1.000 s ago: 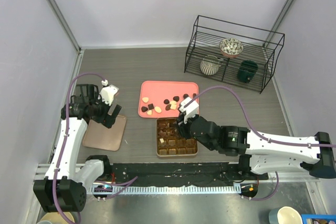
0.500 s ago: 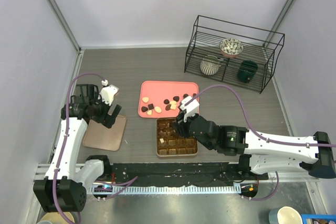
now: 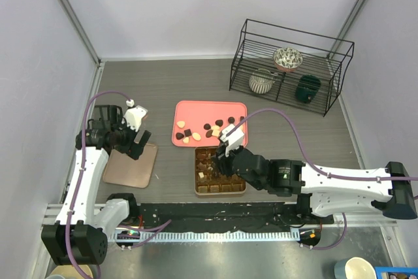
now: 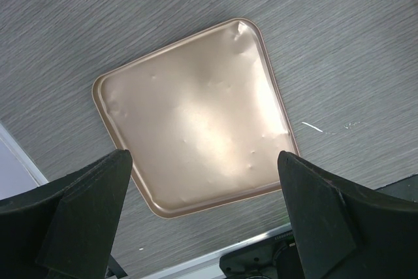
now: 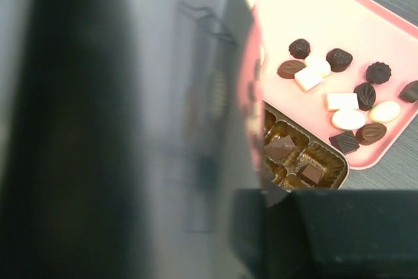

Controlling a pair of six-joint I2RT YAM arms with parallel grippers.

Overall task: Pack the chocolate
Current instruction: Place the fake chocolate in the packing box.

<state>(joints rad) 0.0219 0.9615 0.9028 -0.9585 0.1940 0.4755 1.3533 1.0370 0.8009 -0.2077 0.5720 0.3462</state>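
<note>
Several chocolates (image 3: 212, 129), dark, brown and cream, lie on the pink tray (image 3: 209, 110); they also show in the right wrist view (image 5: 346, 119). The gold-brown gridded box (image 3: 222, 188) sits just in front of the tray and holds a few pieces, two of them visible in its cells (image 5: 281, 147). My right gripper (image 3: 219, 160) hangs over the box's middle and far right cells. A blurred grey shape fills the left half of its own view, but a jaw shows at the lower right. My left gripper (image 4: 204, 156) is open and empty above a flat brown lid (image 4: 196, 115).
The brown lid (image 3: 130, 166) lies at the left front. A black wire rack (image 3: 287, 70) with a bowl and two cups stands at the back right. Walls close in the left and right sides. A black rail (image 3: 215, 217) runs along the near edge.
My right gripper has shifted a little left and nearer over the box. The left arm has not moved.
</note>
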